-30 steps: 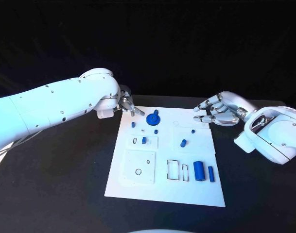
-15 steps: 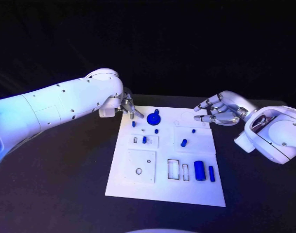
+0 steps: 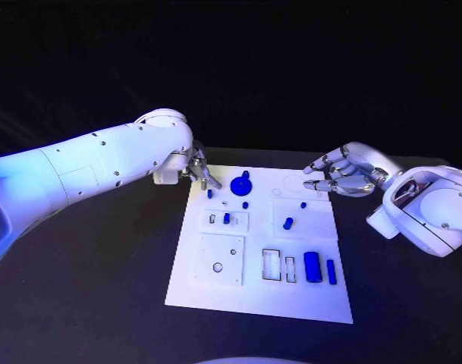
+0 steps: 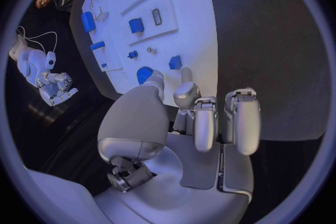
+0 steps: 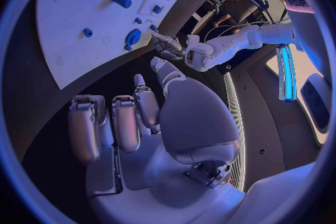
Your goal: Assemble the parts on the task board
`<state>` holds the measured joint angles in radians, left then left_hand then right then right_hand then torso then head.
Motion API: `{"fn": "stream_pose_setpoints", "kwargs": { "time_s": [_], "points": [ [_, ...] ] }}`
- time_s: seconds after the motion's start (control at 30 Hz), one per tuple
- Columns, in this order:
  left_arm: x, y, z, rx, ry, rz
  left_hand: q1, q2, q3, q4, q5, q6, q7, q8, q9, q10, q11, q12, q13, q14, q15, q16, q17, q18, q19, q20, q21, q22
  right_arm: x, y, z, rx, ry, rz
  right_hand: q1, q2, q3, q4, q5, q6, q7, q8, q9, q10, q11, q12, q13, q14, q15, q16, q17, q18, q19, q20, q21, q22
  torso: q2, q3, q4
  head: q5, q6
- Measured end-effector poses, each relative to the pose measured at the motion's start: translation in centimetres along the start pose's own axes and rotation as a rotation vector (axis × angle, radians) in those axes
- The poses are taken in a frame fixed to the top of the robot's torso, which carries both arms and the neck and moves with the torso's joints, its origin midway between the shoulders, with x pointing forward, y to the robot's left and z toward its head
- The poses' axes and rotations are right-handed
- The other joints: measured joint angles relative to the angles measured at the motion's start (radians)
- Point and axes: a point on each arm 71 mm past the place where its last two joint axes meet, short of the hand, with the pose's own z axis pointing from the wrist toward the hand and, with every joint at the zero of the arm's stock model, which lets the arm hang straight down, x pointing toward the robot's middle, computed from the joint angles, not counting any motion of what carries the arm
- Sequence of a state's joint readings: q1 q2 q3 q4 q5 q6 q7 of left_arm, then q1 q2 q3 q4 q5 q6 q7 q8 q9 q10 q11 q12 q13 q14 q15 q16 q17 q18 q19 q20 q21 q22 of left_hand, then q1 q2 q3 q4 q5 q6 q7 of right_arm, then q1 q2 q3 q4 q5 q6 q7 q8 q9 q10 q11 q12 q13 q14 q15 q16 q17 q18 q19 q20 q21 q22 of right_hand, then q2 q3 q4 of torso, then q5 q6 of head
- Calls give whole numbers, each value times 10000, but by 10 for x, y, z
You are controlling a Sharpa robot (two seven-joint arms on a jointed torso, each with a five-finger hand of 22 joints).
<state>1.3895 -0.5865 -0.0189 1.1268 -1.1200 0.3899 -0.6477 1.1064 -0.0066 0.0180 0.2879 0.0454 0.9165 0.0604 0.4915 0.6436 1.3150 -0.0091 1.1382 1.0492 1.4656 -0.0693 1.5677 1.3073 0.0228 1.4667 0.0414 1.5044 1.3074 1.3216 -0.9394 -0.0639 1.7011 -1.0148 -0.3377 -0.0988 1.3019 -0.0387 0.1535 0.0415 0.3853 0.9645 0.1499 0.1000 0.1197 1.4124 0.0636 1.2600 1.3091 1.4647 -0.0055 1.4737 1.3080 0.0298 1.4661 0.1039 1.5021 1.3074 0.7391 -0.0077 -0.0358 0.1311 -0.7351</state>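
Observation:
The white task board lies mid-table. On its far part I see a round blue disc part and small blue pegs; a thick blue cylinder and a slim bar lie near its right edge. My left hand hovers at the board's far left corner, fingers apart, holding nothing; in the left wrist view its fingers reach toward the disc. My right hand hangs over the far right corner, fingers loosely bent and empty. It appears in its own view as hand above the board.
More blue pieces stand mid-board: one in a small raised plate, another to its right. A square plate with a hole and two rectangular slots sit on the near half. Black table surrounds the board.
My left hand has crept slightly toward the board's far left corner. The right hand has stayed where it was.

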Motion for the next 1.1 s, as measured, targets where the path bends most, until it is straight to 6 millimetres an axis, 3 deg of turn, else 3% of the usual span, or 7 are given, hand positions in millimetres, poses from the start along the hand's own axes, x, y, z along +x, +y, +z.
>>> {"fn": "stream_pose_setpoints", "kwargs": {
  "time_s": [0.33, 0.53, 1.1],
  "points": [
    [3, -2, 3, -23, 138, 92, 170, 170, -27, -28, 0, 72, -1, 37, 1, 0, 0, 0, 13, 0, 0, 0, 8, 0, 0, -1, 0, 0, 0, 0, 0, -9, 13, 1, 0, 0, 0, 0, 0, 0, 0, 0, 1, 0, 0, 0, 0, 0, 0, 0, -1, 0, 0, 0, 0, -1, -2, 7, -3, 19, -18],
    [3, -2, 3, -26, 149, 94, 434, 434, 26, -81, 0, 107, -38, 76, 1, 0, 0, 0, 13, 0, -1, 0, 7, 0, 0, -1, 1, 0, 0, 0, 0, -8, 15, 0, 0, 0, 0, 0, 0, 0, 0, 0, 1, 0, 0, 0, 0, 0, 0, 0, -2, 0, 0, 0, 0, -1, -3, 6, -3, 28, -32],
    [4, -1, 4, -55, 243, 89, 554, 446, 39, -128, 0, 133, -64, 155, 40, 36, -36, 42, 11, -1, -1, 0, 6, 1, 0, -1, 1, -1, 1, 1, 1, -21, 30, 2, 0, 0, 58, 1, 0, 0, 0, 0, 2, 0, 0, 0, 0, 0, 0, 0, -4, 0, 0, 0, -37, 6, -7, 11, 3, 11, -56]
  ]
}}
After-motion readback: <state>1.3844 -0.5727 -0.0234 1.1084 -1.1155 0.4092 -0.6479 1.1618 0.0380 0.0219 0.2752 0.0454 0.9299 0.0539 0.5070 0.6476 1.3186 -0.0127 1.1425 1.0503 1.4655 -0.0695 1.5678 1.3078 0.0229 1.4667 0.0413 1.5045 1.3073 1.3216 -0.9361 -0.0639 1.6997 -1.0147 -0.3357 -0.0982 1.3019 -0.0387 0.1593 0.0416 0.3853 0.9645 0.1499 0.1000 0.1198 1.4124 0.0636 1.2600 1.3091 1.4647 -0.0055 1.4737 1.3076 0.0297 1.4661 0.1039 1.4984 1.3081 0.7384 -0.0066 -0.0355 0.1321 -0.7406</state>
